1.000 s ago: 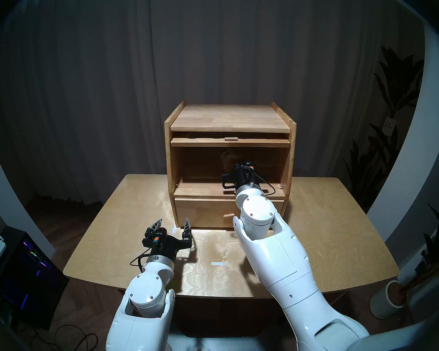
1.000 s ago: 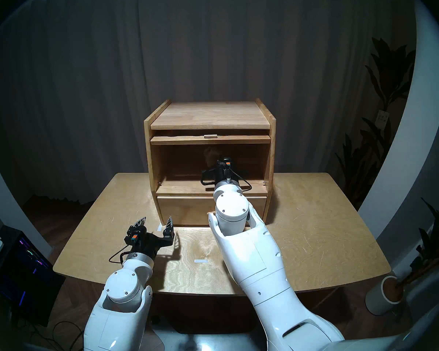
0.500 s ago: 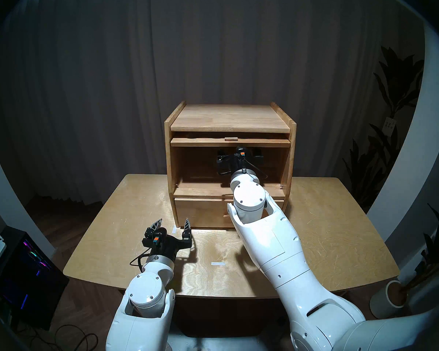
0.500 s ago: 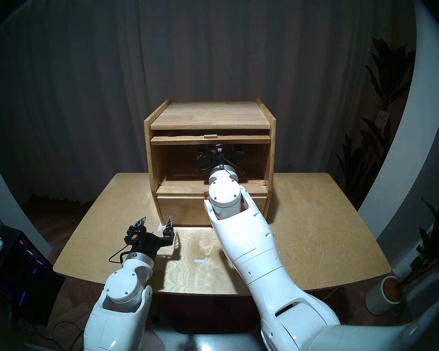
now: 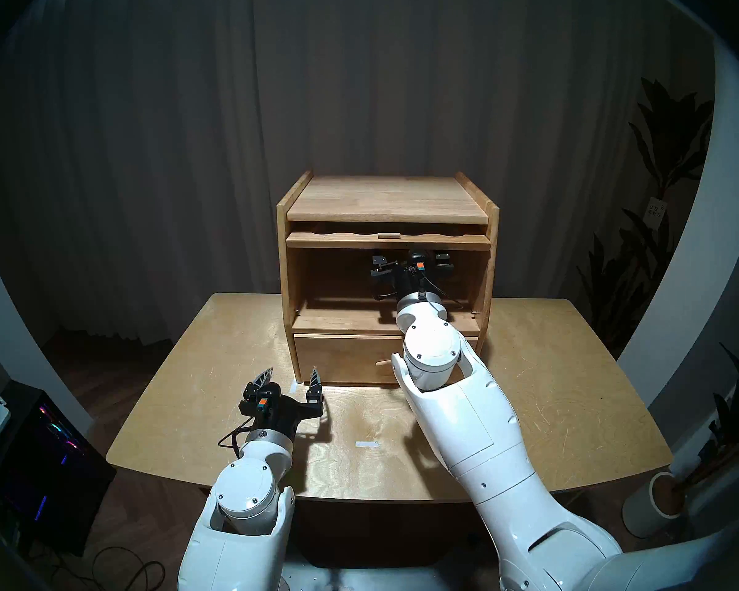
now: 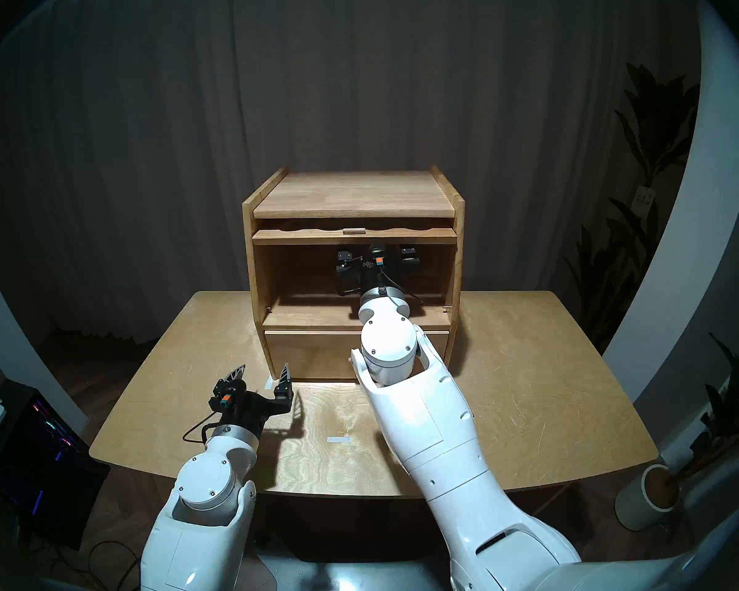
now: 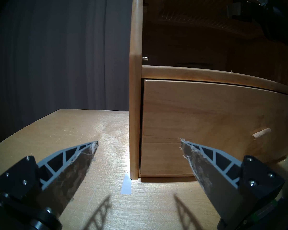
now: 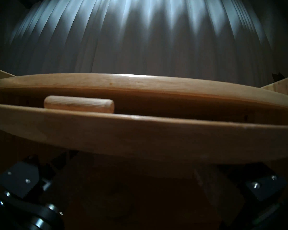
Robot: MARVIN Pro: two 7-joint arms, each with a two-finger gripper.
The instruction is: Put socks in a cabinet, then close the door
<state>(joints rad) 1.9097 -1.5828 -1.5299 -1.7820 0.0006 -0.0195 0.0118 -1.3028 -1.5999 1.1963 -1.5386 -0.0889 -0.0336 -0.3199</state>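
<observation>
Since a second ago my right gripper point(image 5: 410, 259) has let the socks go and risen, jaws spread, to just under the door point(image 5: 387, 239), which has slid slightly out. The cabinet point(image 5: 385, 198) sits centre frame; the door lies flat beneath its top. The door looks stiff and light: I'd take its peg handle point(image 8: 79, 103). The socks are hidden behind my wrist. The left gripper point(image 5: 290, 379) idles spread, lower left.

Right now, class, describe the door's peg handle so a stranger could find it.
Start at the wooden cabinet on the table. Under its top board, the door lies pushed in flat. The peg handle lies sideways on its front edge; the drawer's peg sticks out lower down.
</observation>
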